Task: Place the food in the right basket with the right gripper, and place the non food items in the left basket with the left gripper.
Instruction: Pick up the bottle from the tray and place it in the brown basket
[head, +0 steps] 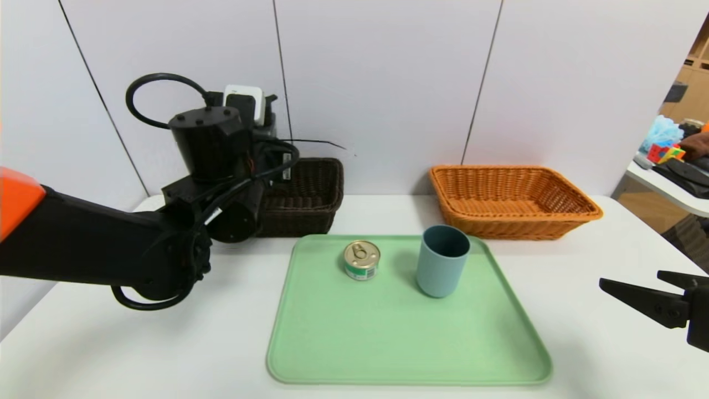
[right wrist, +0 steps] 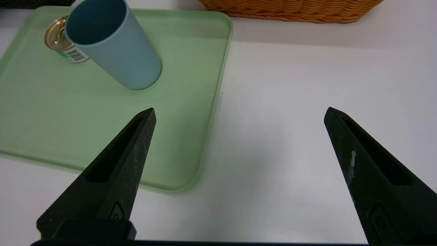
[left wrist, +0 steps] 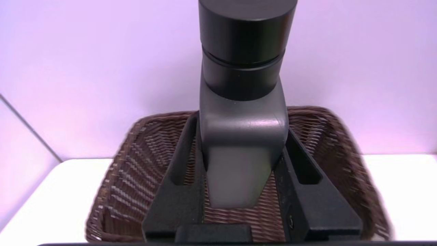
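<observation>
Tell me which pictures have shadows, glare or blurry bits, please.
Head view: a soft shadow on the table beside the tray's right edge. Left wrist view: a bright sheen on the black bottle between the fingers, and the dark basket's right side looks blurred. Right wrist view: a faint shadow beneath the orange basket.
</observation>
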Tool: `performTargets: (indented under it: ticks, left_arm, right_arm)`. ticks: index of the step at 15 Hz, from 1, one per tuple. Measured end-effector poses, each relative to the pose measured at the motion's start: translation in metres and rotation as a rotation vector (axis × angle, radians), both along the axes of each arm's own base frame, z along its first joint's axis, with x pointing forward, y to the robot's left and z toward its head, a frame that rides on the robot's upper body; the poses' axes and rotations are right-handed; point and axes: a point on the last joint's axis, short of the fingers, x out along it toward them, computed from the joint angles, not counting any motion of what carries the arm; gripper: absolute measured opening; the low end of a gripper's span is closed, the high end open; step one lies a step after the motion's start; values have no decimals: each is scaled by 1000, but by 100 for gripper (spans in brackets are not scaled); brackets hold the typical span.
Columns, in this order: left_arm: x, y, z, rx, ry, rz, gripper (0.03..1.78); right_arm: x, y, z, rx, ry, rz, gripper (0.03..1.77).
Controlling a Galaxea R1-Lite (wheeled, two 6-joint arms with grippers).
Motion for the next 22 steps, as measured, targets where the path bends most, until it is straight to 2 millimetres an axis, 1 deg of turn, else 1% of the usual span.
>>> performTargets:
  ticks: [5, 7, 9, 11, 13, 15, 22]
  left_arm:
    - [34, 28, -13, 14, 29, 44, 59]
    - [45, 35, -20, 26, 54, 47, 59]
    - [52, 40, -28, 28, 90, 15, 59]
    - [58, 40, -38, 16, 143, -18, 59]
    - [65, 40, -43, 10, 167, -39, 59]
    - [73, 39, -47, 10, 180, -52, 59]
    - [91, 33, -59, 16, 207, -61, 59]
  right_arm:
    - [0, 0, 0, -1, 0, 1, 170]
    - [0, 0, -1, -1, 3, -1, 170]
    - [-1, 0, -2, -2, 7, -2, 170]
    - [-1, 0, -3, -2, 9, -3, 170]
    - [-1, 0, -3, -3, 11, -3, 170]
    - [-1, 0, -4, -3, 12, -2, 170]
    - [-1, 0, -5, -3, 17, -3, 170]
